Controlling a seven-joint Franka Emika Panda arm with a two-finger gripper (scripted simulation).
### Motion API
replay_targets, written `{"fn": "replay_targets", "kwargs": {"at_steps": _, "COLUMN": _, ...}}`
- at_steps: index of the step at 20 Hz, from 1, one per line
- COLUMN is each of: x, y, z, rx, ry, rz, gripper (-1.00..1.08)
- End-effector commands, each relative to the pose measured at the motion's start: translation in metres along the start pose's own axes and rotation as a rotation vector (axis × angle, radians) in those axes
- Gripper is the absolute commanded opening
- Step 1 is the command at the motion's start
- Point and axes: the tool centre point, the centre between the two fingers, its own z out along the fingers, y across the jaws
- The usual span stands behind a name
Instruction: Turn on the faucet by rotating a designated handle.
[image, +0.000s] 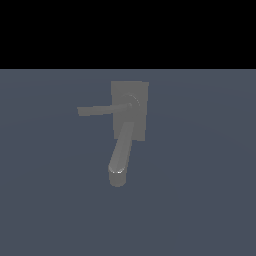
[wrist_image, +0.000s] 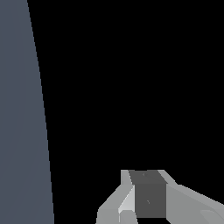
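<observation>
We see the faucet (image: 129, 120) on the floor, its handle (image: 97, 110) a thin bar pointing from the hub toward nine o'clock, while our hand (wrist_image: 144, 205) appears only in the wrist view, empty, its spread unclear.

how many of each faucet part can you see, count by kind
back plate: 1
round hub: 1
spout: 1
handle: 1
total: 4, all dull grey, forming one faucet
</observation>
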Motion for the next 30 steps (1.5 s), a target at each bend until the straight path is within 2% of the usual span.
{"fn": "replay_targets", "kwargs": {"at_steps": 1, "x": 0.020, "y": -0.013, "z": -0.012, "rx": -0.062, "ry": 0.060, "rz": -0.062, "gripper": -1.00}}
{"fn": "replay_targets", "kwargs": {"at_steps": 8, "x": 0.069, "y": -0.067, "z": -0.046, "rx": -0.200, "ry": 0.231, "rz": -0.254, "gripper": -1.00}}
{"fn": "replay_targets", "kwargs": {"at_steps": 15, "x": 0.104, "y": -0.149, "z": -0.077, "rx": -0.288, "ry": 0.408, "rz": -0.472, "gripper": -1.00}}
{"fn": "replay_targets", "kwargs": {"at_steps": 22, "x": 0.118, "y": -0.250, "z": -0.103, "rx": -0.323, "ry": 0.586, "rz": -0.707, "gripper": -1.00}}
{"fn": "replay_targets", "kwargs": {"at_steps": 26, "x": 0.115, "y": -0.303, "z": -0.114, "rx": -0.321, "ry": 0.672, "rz": -0.825, "gripper": -1.00}}
{"fn": "replay_targets", "kwargs": {"at_steps": 30, "x": 0.107, "y": -0.345, "z": -0.121, "rx": -0.311, "ry": 0.737, "rz": -0.917, "gripper": -1.00}}
